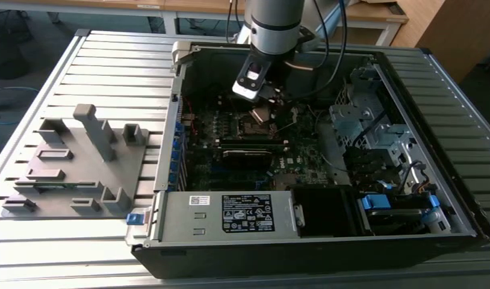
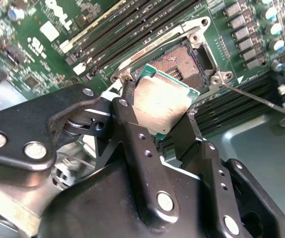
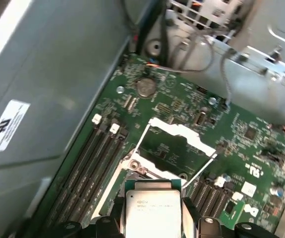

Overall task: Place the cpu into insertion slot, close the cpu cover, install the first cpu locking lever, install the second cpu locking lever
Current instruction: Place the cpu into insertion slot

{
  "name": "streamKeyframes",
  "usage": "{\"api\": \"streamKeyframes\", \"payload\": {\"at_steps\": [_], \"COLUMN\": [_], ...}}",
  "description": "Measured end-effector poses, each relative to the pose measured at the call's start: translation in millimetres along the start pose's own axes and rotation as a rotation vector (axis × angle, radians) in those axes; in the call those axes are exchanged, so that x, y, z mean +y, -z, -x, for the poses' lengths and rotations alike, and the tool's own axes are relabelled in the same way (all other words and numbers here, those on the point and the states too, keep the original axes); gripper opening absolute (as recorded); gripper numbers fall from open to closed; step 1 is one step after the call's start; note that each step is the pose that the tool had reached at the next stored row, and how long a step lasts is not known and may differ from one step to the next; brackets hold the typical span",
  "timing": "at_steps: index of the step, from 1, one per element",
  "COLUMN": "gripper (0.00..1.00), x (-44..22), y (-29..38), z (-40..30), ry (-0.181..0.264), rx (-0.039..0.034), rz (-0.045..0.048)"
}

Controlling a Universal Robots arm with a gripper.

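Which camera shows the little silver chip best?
The second wrist view: the cpu appears large, most of its metal top showing, gripped between the jaws near the open insertion slot. The first wrist view crops it at the picture's edge; the exterior view shows it as a tiny square.

My gripper (image 2: pixel 158 113) has the cpu (image 2: pixel 164 105) pinched right over the insertion slot (image 2: pixel 188 60), inside the computer case (image 1: pixel 309 250). The cpu cover (image 3: pixel 182 130) stands open beside the slot, and memory slots (image 2: pixel 132 25) run alongside. The case sits on the table (image 1: pixel 108 54), with 1 fixture block (image 1: pixel 76 162) on the exterior view's left.
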State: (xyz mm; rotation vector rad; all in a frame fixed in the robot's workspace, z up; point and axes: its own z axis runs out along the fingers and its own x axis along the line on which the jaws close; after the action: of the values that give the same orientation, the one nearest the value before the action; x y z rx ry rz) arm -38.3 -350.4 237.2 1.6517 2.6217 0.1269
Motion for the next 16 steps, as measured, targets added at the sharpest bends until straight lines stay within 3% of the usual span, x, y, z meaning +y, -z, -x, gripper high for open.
{"api": "streamKeyframes", "payload": {"at_steps": [16], "gripper": [0.54], "x": [-0.3], "y": [-2.6], "z": [0.0], "ry": [-0.290], "rx": [-0.0264], "rz": [0.0028]}}
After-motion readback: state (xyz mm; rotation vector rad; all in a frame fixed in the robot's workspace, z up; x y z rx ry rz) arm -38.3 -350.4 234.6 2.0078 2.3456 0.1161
